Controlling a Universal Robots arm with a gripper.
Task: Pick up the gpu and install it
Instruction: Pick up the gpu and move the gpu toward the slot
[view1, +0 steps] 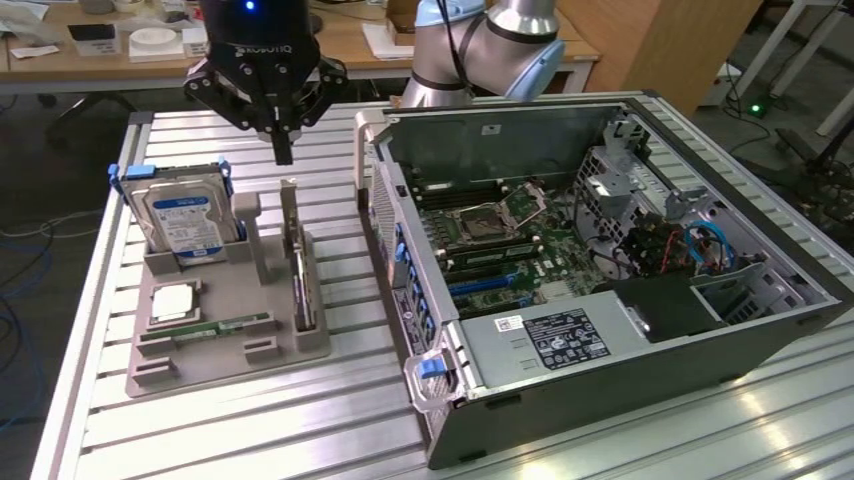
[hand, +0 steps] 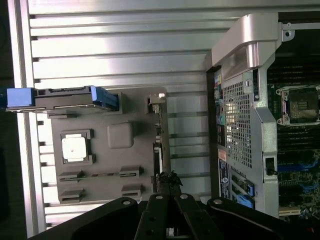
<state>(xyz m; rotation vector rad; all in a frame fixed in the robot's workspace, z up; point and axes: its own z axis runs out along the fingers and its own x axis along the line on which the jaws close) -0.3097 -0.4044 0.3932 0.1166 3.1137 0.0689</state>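
A black pincer (view1: 282, 152) hangs over a ribbed aluminium table (view1: 320, 410). Its two fingers are pressed together and hold nothing. Just below its tip and clear of it, the gpu (view1: 296, 262) stands on its long edge in a slot of a grey parts tray (view1: 214, 365).

In the same tray, to the exterior view's left of the pincer, a silver hard drive (view1: 184, 225) with a blue label stands upright. Nearer the camera than the pincer lie a square processor chip (view1: 174, 300) and a green memory stick (view1: 220, 325). To the exterior view's right of the pincer sits an open computer case (view1: 601, 260) with its motherboard exposed.

The exterior view gives the gap in height between tip and card. The wrist view, looking straight down, gives the alignment. The closed tip sits over one end of the card, which reads as a thin dark line along the tray side nearest the case.
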